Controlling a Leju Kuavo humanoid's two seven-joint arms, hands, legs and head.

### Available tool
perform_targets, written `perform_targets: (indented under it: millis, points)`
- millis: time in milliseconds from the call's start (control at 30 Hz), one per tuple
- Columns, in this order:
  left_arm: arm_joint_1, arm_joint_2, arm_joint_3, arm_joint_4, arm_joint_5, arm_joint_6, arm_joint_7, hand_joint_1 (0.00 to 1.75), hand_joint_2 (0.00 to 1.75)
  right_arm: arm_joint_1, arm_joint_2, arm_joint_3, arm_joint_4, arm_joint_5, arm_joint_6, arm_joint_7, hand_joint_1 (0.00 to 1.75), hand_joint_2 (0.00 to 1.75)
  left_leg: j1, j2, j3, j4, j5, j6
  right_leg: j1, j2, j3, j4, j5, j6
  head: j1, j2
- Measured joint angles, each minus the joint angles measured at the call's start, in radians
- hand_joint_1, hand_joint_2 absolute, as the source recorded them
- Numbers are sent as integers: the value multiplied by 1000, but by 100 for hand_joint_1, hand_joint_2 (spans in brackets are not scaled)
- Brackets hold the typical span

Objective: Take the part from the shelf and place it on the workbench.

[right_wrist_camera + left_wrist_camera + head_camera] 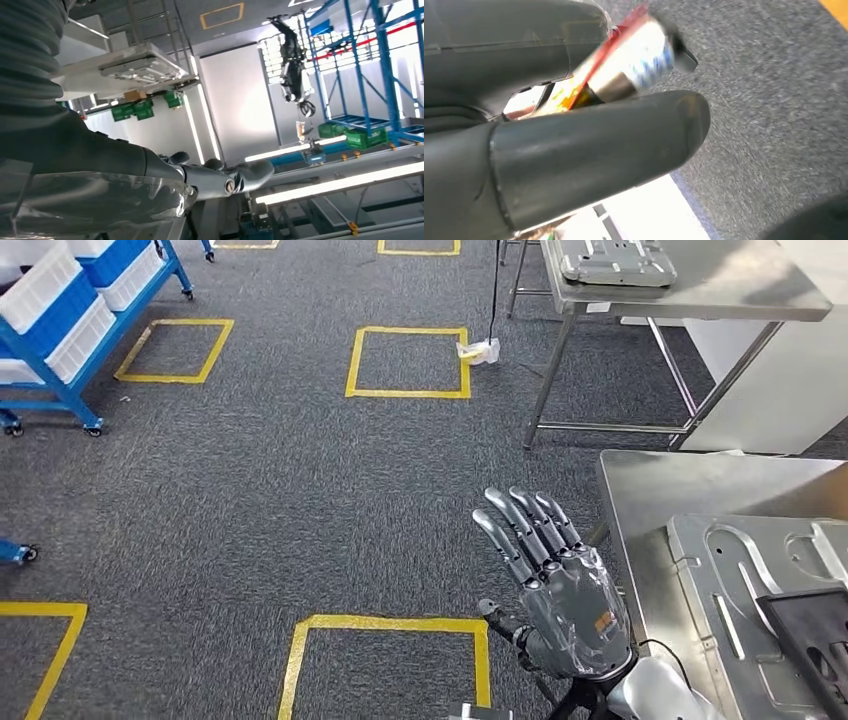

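Observation:
A flat grey metal part (740, 570) with cut-outs lies on the steel workbench (640, 500) at the lower right, and a black slotted object (815, 640) rests on its near end. My right hand (560, 580) is raised just left of the workbench edge with its fingers straight, apart and holding nothing. In the right wrist view the right hand (210, 177) also reaches out bare. The left wrist view shows my left hand's thick thumb (589, 150) over grey carpet. A blurred red, white and blue thing (634, 55) sits between the thumb and the fingers, and I cannot tell whether it is held.
A second steel table (720, 290) stands at the back right with another metal part (615, 260) on it. The blue shelf (60, 350) with white bins is at the far left. Yellow taped squares (410, 360) mark the carpet, and a small white object (480, 350) lies by one.

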Motion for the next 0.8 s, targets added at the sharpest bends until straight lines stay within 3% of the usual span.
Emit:
perform_targets:
  millis: [67, 100, 133, 200, 267, 333, 400, 467, 533, 600, 633, 667, 733, 800]
  points:
    - [-2, 0, 0, 0, 0, 0, 0, 0, 0, 3, -3, 0, 0, -1, 1, 0, 0, 175, -1, -21, -3, 1, 1, 4, -1, 23, -65, 129, -54, 2, 0, 0]
    - [-2, 0, 0, 0, 0, 0, 0, 0, 0, 4, -5, 0, 0, -1, 3, 0, 0, 175, -2, -33, -4, 3, 2, 4, -1, 25, -85, 163, -58, 2, 0, 0]
    - [-2, 0, 0, 0, 0, 0, 0, 0, 0, 4, -6, 0, 0, -3, 5, 1, 0, 175, -2, -46, -5, 5, 2, 4, -2, 27, -86, 160, -41, 2, 0, 0]
    - [-2, 1, 0, 0, 0, 0, -1, 0, 0, 4, -7, -1, 0, -6, 9, 2, 0, 175, -1, -73, -4, 10, 0, 1, -5, 45, -38, 51, 33, -1, 0, 0]
    - [-3, 1, 0, 0, 0, 0, -3, 0, 0, 3, -8, -3, 1, -11, 14, 2, 0, 175, -2, -97, -8, 15, -1, -7, -8, 85, 13, -64, 79, -3, 0, 0]
    - [-3, 1, 0, 0, 0, 0, -5, 0, 0, 3, -8, -6, 1, -15, 18, 2, 0, 175, -1, -119, -15, 16, 2, -20, -6, 99, 25, -96, 81, -7, 0, 0]
    - [2, 1, 0, 0, 0, 0, -6, 0, 0, 1, -9, -8, 1, -18, 20, 1, 0, 175, 2, -130, -20, 15, 6, -32, -5, 75, 27, -103, 87, -18, -1, 0]
    - [2, 1, 0, 0, 0, 0, -8, 0, 0, -2, -9, -8, 1, -21, 25, -1, 0, 175, 2, -88, -38, 50, -17, -39, -6, 50, 32, -114, 93, -34, -2, 0]
    - [-2, 1, 0, 0, 0, 0, -10, 0, 0, -3, -9, -8, 0, -24, 31, -3, 0, 175, 1, -30, -90, 158, -78, -44, -2, 24, 34, -119, 95, -44, -5, 0]
    - [-4, 0, 0, 0, 1, 0, -12, 0, 0, -1, -10, -7, 1, -27, 36, -5, 0, 175, 3, -12, -145, 274, -124, -48, 3, -5, 32, -118, 93, -48, -5, 0]
    - [-3, 0, 0, 0, 1, 0, -13, 0, 0, -1, -10, -6, 1, -28, 37, -5, 0, 175, 4, -9, -151, 290, -122, -49, 5, -19, 32, -117, 92, -49, -5, 0]
    - [-3, 0, 0, 0, 1, 0, -14, 0, 0, 0, -10, -5, 1, -28, 38, -5, 0, 175, 4, -5, -135, 265, -101, -49, 6, -32, 33, -117, 90, -48, -5, 0]
    - [-2, 0, 0, 0, 0, 0, -15, 0, 0, 0, -10, -5, 2, -30, 39, -5, 0, 175, 0, 27, -59, 130, -43, -43, 9, -54, 37, -116, 86, -45, -5, 0]
    - [-3, 1, 0, 0, 0, 0, -15, 0, 0, -1, -10, -5, 2, -30, 40, -5, 0, 175, -8, 55, -5, 28, -15, -31, 13, -73, 41, -115, 81, -37, -5, 0]
